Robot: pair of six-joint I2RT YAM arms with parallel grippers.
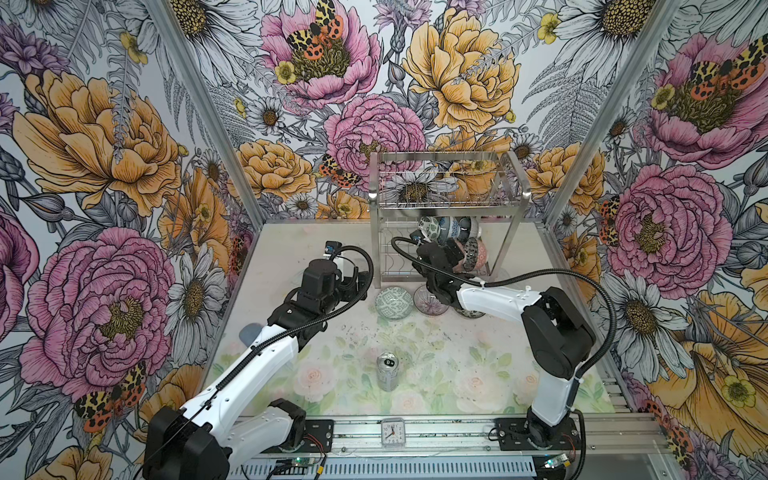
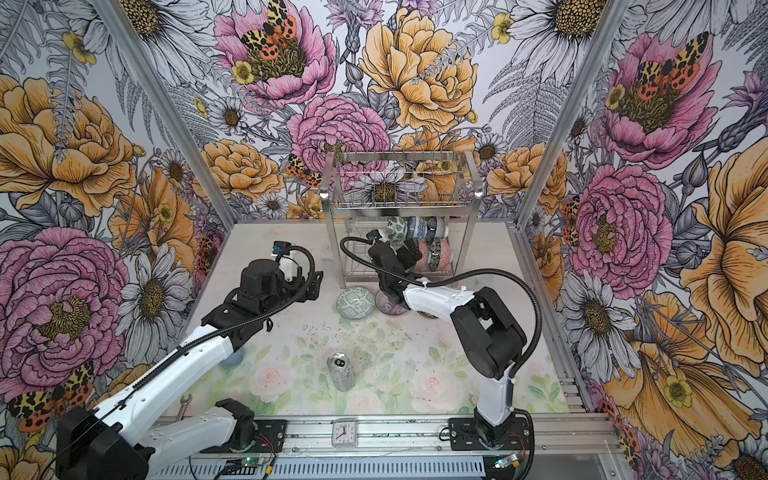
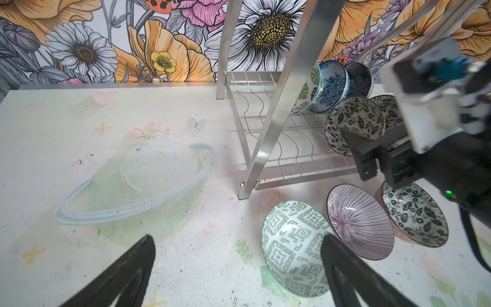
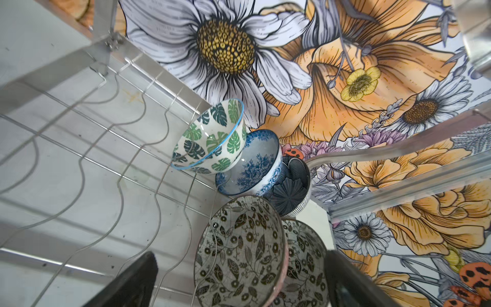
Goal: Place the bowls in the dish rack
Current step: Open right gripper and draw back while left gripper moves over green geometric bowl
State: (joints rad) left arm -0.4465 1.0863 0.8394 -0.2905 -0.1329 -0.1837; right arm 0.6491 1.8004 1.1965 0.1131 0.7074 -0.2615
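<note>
While R fingers (image 4: pixel 132 279) gape wide either side of leaf-print bowl (image 4: pixel 239 255), it stands on edge in dish rack (image 3: pixel 272 133) slots, prob. to drain; L fingers (image 3: pixel 127 271) wide, empty.

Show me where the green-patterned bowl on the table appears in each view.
Top view: green-patterned bowl on the table before the dish rack.
Top view: the bowl, same place.
Left wrist: the bowl beside the purple-lined bowl.
Right wrist: not in it.
Shared landmark: the dish rack.
</note>
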